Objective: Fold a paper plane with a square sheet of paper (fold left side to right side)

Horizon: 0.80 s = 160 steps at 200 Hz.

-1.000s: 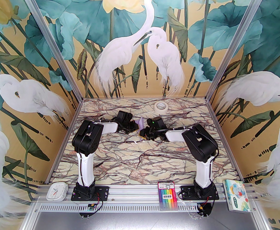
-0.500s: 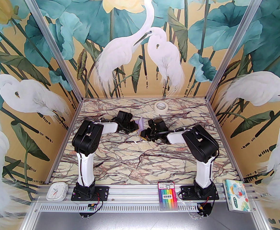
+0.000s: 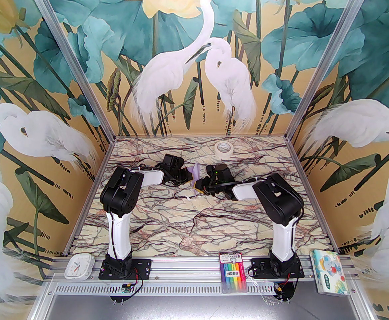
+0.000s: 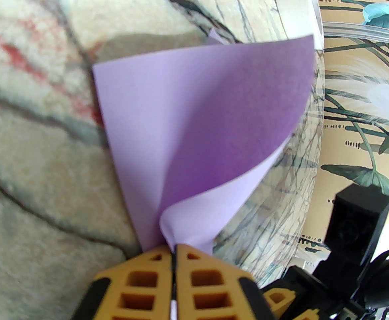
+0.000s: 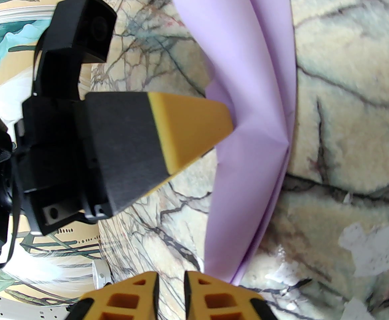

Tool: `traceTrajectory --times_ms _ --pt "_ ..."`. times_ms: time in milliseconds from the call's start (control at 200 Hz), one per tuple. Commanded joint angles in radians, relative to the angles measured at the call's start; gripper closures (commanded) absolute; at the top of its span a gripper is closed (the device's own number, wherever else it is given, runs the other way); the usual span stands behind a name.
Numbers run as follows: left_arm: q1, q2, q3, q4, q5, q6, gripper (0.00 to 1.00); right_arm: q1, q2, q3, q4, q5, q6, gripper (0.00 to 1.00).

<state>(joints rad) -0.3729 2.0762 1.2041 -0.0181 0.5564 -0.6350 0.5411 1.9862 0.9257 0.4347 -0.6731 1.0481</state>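
The square sheet of paper [image 3: 195,171] is pale lavender and sits mid-table between both arms. In the left wrist view the sheet [image 4: 181,112] curls up and over itself, and my left gripper [image 4: 173,250] is shut on its near corner. From the right wrist view the sheet [image 5: 247,165] looks long and creased, with a left fingertip [image 5: 194,128] pressed against it. My right gripper [image 5: 171,280] stands open by a narrow gap with nothing in it, just left of the sheet's near tip. From above, the left gripper [image 3: 190,176] and right gripper [image 3: 197,188] almost meet. The paper plane is not yet folded.
A white tape roll [image 3: 223,148] lies at the back of the marble-patterned table [image 3: 187,225]. A marker pack [image 3: 233,272], a colourful tissue pack [image 3: 330,276] and a small clock [image 3: 78,266] rest on the front rail. White scraps [image 5: 367,245] are stuck to the table by the sheet.
The right wrist has shifted slightly right and turned a little beside the sheet. The left arm and the paper it holds have stayed put.
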Motion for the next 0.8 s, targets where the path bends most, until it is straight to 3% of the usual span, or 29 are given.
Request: traceTrajectory --times_ms 0,795 --pt "0.005 0.024 -0.009 0.009 0.01 -0.005 0.93 -0.002 0.029 0.014 0.019 -0.016 0.009 0.79" --pt "0.006 0.029 -0.006 0.008 0.012 -0.005 0.93 0.011 0.071 0.031 0.003 -0.012 0.003 0.78"
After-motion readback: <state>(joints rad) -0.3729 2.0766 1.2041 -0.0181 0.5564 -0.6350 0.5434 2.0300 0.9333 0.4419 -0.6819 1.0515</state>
